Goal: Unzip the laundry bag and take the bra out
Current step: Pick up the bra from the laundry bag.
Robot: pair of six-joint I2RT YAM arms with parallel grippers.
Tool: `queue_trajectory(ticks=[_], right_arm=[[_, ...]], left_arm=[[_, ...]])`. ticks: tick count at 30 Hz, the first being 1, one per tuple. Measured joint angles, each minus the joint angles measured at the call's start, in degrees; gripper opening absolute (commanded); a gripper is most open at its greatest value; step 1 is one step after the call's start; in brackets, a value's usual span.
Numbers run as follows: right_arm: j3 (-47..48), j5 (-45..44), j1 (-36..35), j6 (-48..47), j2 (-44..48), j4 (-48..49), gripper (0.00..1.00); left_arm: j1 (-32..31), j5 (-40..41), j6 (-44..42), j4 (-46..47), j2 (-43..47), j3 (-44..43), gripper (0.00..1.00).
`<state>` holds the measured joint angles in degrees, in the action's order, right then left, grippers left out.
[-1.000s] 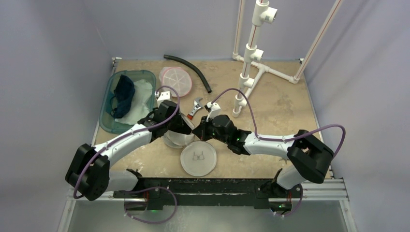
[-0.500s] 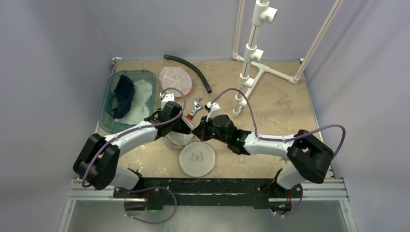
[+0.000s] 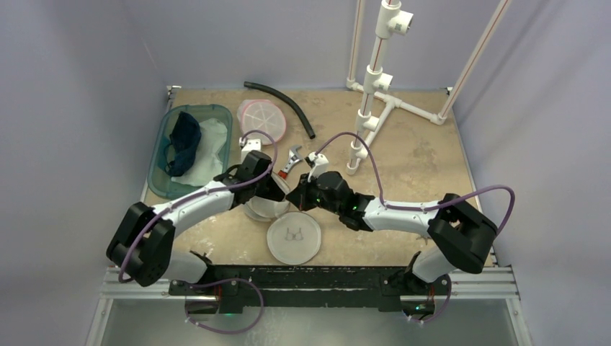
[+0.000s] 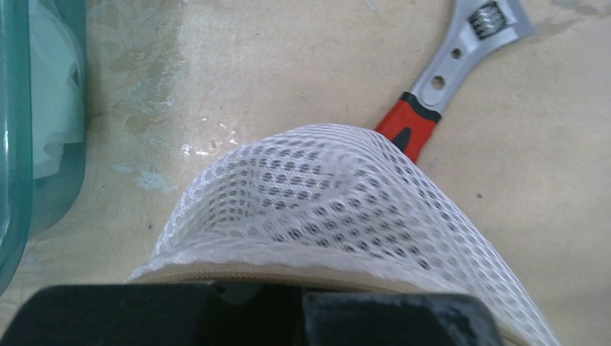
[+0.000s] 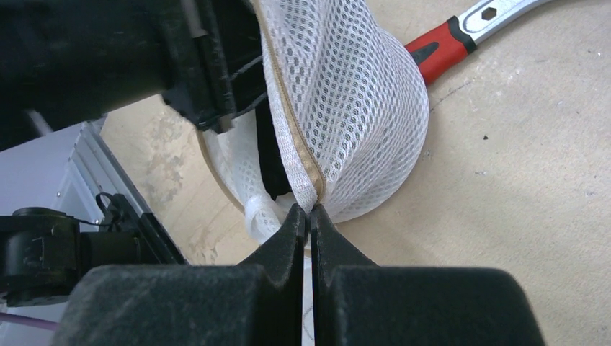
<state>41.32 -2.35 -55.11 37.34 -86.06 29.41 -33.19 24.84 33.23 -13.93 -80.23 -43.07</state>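
Nearest to me, the aluminium rail (image 3: 317,282) that carries my two bases runs along the front edge of the table (image 3: 418,166), a tan, mottled, scuffed board. Just past the rail a round white mesh disc (image 3: 294,241) with a small dark mark at its centre lies flat. Just beyond it sits the laundry bag (image 5: 353,108), a white mesh dome, with both my wrists meeting over it. My right gripper (image 5: 310,213) has its fingertips pressed together, pinching the bag where its tan zipper (image 5: 294,137) ends. My left gripper (image 4: 295,303) is closed too, and the bag's zippered rim lies right along its tips; I cannot tell whether any fabric is caught between them. A dark shape (image 5: 265,155) shows in the opened gap, and I cannot say whether it is the bra or one of my own fingers. Behind the bag an adjustable wrench (image 4: 443,79) with a red handle lies on the board, its handle end touching the mesh. Further left a teal bin (image 3: 169,189) holds a dark blue cloth (image 3: 184,137) and a white cloth (image 3: 210,140). A round pink mesh pouch (image 3: 261,120) lies beside it, with a curved black hose (image 3: 288,103) beyond that. A white PVC pipe frame (image 3: 372,86) stands at the far right. Plain lavender-grey walls (image 3: 72,108) close in the left, far and right sides.
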Motion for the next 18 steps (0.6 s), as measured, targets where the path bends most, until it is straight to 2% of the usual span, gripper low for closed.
queue_trajectory(ticks=[17, 18], right_arm=[[-0.11, -2.62, 4.9, 5.42, 0.0, -2.16, 0.0], [-0.13, -2.62, 4.9, 5.53, 0.0, -2.14, 0.08]], left_arm=[[-1.81, -17.77, -4.22, -10.34, 20.74, -6.6, 0.0], [-1.84, -18.29, -4.44, -11.02, 21.53, -7.04, 0.0]])
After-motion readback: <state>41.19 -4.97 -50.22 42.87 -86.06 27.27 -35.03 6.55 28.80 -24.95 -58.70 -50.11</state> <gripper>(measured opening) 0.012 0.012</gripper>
